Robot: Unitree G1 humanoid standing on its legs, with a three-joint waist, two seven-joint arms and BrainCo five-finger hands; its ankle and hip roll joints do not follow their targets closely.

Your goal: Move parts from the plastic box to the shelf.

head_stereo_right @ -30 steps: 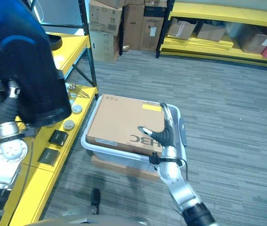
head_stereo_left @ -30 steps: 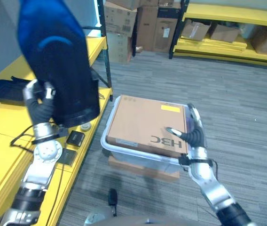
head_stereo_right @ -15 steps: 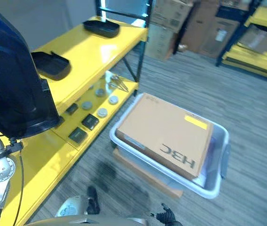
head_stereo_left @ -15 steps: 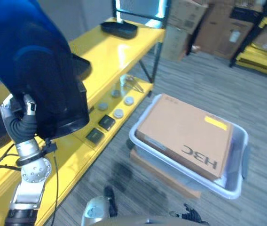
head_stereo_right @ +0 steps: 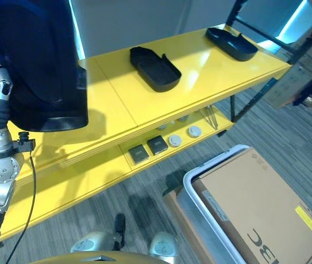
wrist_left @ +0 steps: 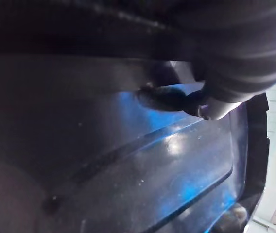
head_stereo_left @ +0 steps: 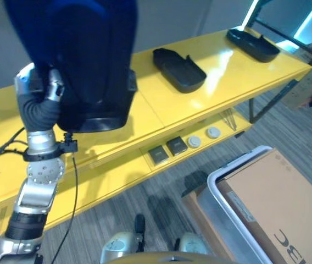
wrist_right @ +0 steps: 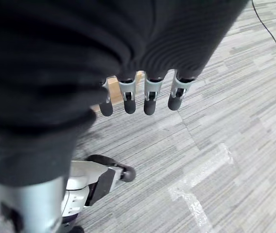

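Observation:
My left hand (head_stereo_left: 39,100) is raised in front of the yellow shelf (head_stereo_left: 161,113), fingers shut on the left side edge of a large dark blue plastic part (head_stereo_left: 84,60). The part stands upright above the shelf's top board, its bottom rim well above it. In the left wrist view a dark fingertip (wrist_left: 174,98) presses on the part's glossy blue surface (wrist_left: 143,165). The plastic box (head_stereo_left: 220,184) sits on the floor at the lower right with a brown cardboard box (head_stereo_left: 279,209) lying on it. My right hand (wrist_right: 150,93) hangs over the grey floor, fingers straight, holding nothing.
Two black trays (head_stereo_left: 179,70) (head_stereo_left: 253,44) lie further along the shelf's top board. On the lower board sit two small black squares (head_stereo_left: 167,149) and round discs (head_stereo_left: 202,136). A shelf post (head_stereo_left: 266,99) stands near the box. Grey carpet lies between shelf and box.
The camera has swung left toward the shelf, so the box now shows at the lower right. My right hand has come down from above the cardboard box. The left hand still holds the part.

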